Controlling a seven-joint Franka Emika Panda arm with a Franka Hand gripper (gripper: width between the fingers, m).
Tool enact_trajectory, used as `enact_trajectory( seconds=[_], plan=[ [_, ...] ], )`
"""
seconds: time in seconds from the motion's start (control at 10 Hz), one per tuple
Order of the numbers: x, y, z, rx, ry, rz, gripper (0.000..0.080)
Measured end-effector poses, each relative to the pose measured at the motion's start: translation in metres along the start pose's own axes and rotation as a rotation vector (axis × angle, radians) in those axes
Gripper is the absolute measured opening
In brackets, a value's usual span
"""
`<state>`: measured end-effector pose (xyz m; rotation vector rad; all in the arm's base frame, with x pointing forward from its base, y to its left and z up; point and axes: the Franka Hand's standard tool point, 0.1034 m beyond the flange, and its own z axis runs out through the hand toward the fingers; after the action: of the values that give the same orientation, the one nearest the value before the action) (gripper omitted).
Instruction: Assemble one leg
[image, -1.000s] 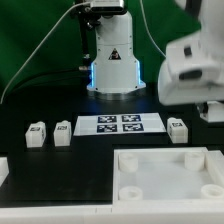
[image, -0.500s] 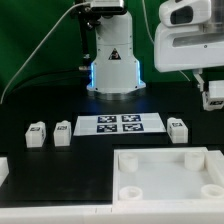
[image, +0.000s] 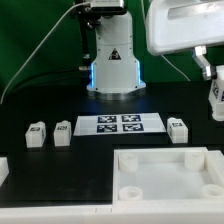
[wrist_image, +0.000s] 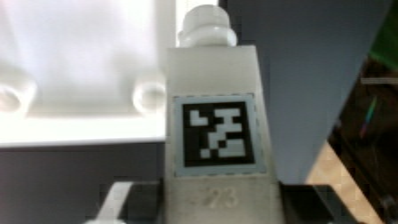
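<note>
My gripper hangs at the exterior view's far right, shut on a white leg and holding it well above the table. In the wrist view the held leg fills the middle, its square tag facing the camera and its peg end pointing away; the gripper clamps its near end. Three more tagged legs stand on the black table: two at the exterior view's left and one at its right. The large white tray-like part lies at the front; it also shows in the wrist view.
The marker board lies flat between the loose legs. The robot base stands behind it against a green backdrop. A small white piece sits at the exterior view's left edge.
The arm has risen and swung toward the exterior view's upper right, carrying the held leg up near the right edge. The legs on the table have not moved.
</note>
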<state>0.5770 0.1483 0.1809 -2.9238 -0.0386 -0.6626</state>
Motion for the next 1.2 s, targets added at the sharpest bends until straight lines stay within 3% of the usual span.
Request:
enact_trajectory(
  seconds=[0.1,0.2,0.5,0.6,0.7,0.8,1.2],
  plan=[
    [0.008,-0.006,-0.001,0.031,0.117,0.003,0.0292],
    [-0.002,-0.01,0.0,0.055,0.208,0.011,0.0292],
    [-0.01,-0.004,0.008,0.039,0.213,-0.003,0.0292],
    [-0.024,0.008,0.029,0.01,0.191,-0.044,0.0292],
    [-0.008,0.018,0.047,-0.01,0.148,-0.089,0.0292],
    [0.026,0.024,0.043,-0.02,0.199,-0.112,0.0292],
    [0.028,0.027,0.049,-0.022,0.212,-0.108,0.0292]
  ],
)
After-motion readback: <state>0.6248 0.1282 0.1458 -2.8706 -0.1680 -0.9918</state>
